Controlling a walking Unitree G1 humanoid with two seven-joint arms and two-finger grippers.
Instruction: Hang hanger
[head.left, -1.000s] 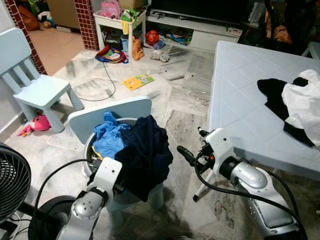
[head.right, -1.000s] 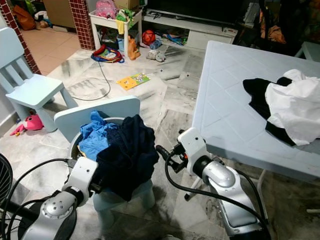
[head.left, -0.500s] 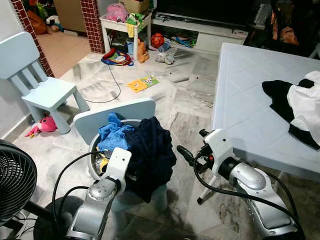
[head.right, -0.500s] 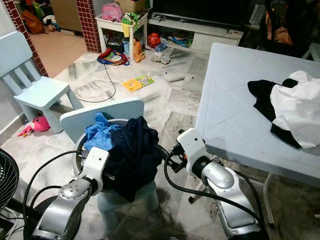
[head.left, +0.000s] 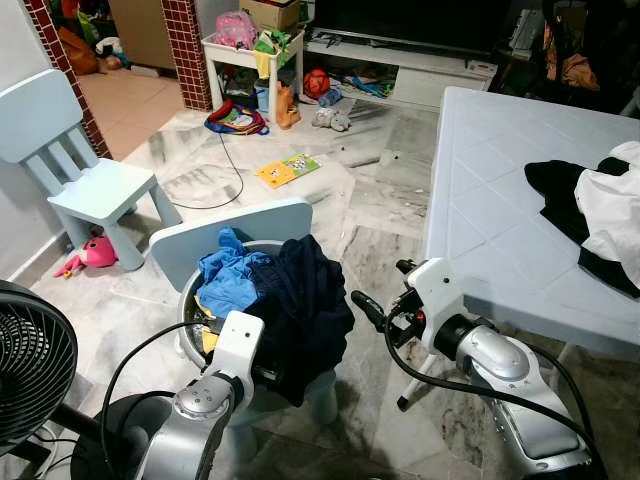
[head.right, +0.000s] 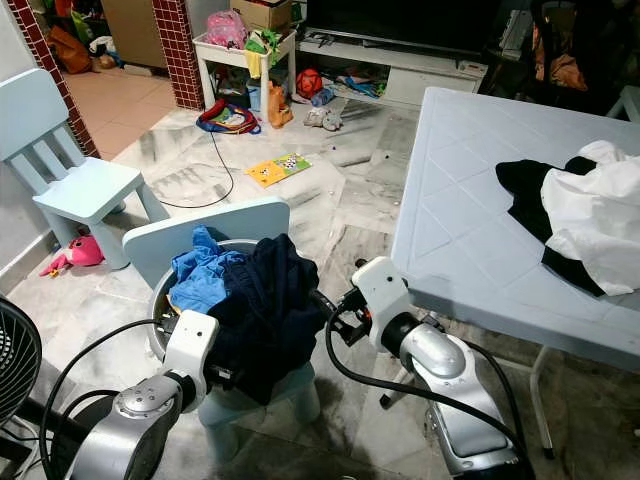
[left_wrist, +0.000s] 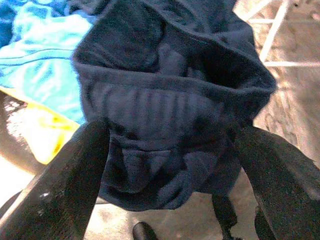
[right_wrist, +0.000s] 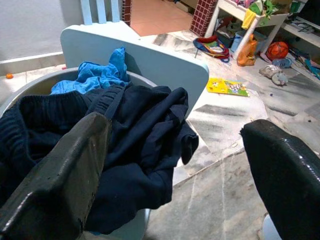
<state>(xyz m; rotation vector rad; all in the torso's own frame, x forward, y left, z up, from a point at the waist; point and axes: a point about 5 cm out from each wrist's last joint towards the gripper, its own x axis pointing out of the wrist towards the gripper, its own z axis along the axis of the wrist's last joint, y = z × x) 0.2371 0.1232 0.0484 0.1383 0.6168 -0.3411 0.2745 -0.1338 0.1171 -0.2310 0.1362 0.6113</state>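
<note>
While both end effectors gape wide and hold nothing, the left end effector (left_wrist: 170, 145) faces the navy garment (head.left: 300, 305) just ahead, and the right end effector (right_wrist: 175, 165) waits beside it. Best to close low on one thick fold, since a shallow pinch would likely slip.

head eyes look down; wrist cameras closely share the dark garment (left_wrist: 165, 125).

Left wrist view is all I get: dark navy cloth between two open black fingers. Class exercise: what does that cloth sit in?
Observer: The navy garment is heaped in a basin on a small pale blue chair.
Operator: Where is the other arm?
Observer: The right gripper, jaws open, hovers just beside the garment.
Operator: Any other clothes?
Observer: A white and black pile lies on the table.
</note>
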